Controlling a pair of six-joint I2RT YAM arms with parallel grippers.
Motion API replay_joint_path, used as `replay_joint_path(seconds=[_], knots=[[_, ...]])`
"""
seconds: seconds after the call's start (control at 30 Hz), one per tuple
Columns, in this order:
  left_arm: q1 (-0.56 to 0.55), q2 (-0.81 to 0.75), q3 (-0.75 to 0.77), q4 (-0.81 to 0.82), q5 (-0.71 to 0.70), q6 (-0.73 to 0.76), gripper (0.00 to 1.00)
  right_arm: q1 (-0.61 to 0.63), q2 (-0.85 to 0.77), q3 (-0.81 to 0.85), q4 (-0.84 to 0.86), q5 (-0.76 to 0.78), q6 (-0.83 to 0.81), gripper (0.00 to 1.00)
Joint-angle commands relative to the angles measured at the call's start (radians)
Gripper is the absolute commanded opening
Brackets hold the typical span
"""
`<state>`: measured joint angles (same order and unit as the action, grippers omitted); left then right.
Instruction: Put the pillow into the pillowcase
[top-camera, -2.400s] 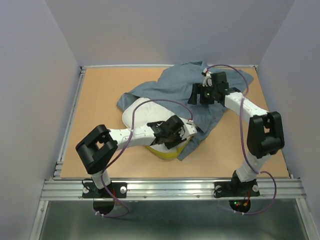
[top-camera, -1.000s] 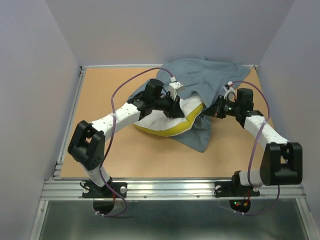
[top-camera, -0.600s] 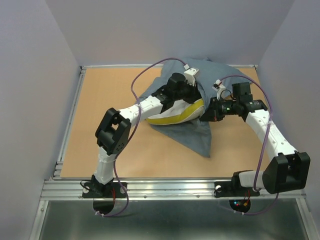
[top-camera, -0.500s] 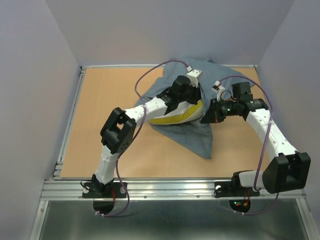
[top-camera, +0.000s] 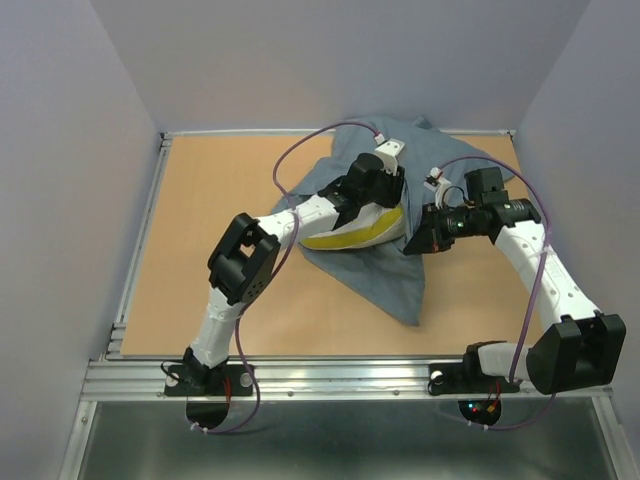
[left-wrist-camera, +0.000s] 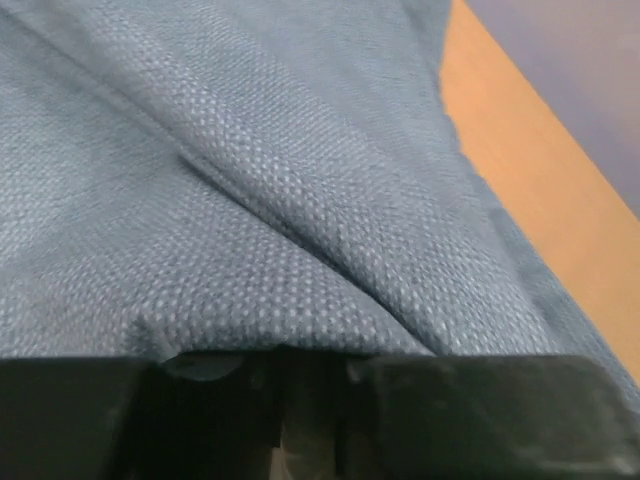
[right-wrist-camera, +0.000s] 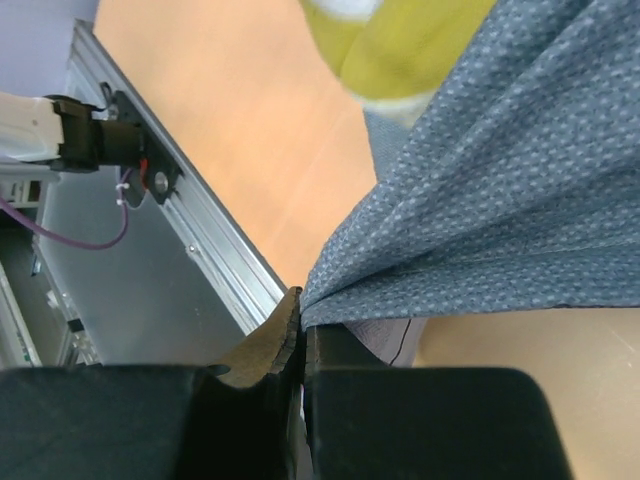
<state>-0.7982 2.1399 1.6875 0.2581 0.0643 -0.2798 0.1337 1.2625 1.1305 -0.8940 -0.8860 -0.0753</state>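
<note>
The blue-grey pillowcase (top-camera: 385, 275) lies bunched at the back middle of the table. The pillow (top-camera: 355, 232), white with a yellow edge, sticks partly out of its left side. My left gripper (top-camera: 387, 188) reaches over the pillow into the cloth, and its fingertips are hidden there. In the left wrist view the pillowcase (left-wrist-camera: 300, 200) lies beyond the dark jaws, and a narrow gap shows between them. My right gripper (right-wrist-camera: 303, 325) is shut on an edge of the pillowcase (right-wrist-camera: 500, 200) and holds it up to the right of the yellow pillow (right-wrist-camera: 410, 50).
The tan table (top-camera: 200, 250) has grey walls on three sides. An aluminium rail (top-camera: 350, 375) runs along its near edge, with both arm bases on it. Purple cables loop above both arms.
My left arm has stretched further right and back, pushing the pillow deeper into the pillowcase. My right gripper has closed on the cloth edge and shifted slightly right.
</note>
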Motion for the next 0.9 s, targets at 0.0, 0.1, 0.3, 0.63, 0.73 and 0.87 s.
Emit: replay_joint_path(seconds=[0.0,0.1,0.3,0.63,0.73,0.87], knots=[[0.031,-0.093,-0.024,-0.127,0.256,0.226,0.52,0.037,-0.035,0.014,-0.074,-0.018,0.011,0.01],[0.027,-0.251,-0.168,-0.285,0.405,0.362,0.96,0.03,-0.014,-0.017,0.012,0.085,0.058,0.01],[0.074,-0.515,-0.379,-0.574,0.566,0.525,0.99,0.03,0.002,-0.073,0.058,0.131,0.054,0.07],[0.436,-0.767,-0.515,-0.712,0.839,0.623,0.99,0.037,0.008,0.035,0.038,0.383,-0.079,0.81],[0.578,-0.808,-0.59,-0.608,0.784,0.51,0.99,0.07,0.043,0.15,0.104,0.467,-0.08,1.0],[0.735,-0.763,-0.589,-0.517,0.685,0.416,0.99,0.287,0.156,0.276,0.225,0.588,-0.05,1.0]])
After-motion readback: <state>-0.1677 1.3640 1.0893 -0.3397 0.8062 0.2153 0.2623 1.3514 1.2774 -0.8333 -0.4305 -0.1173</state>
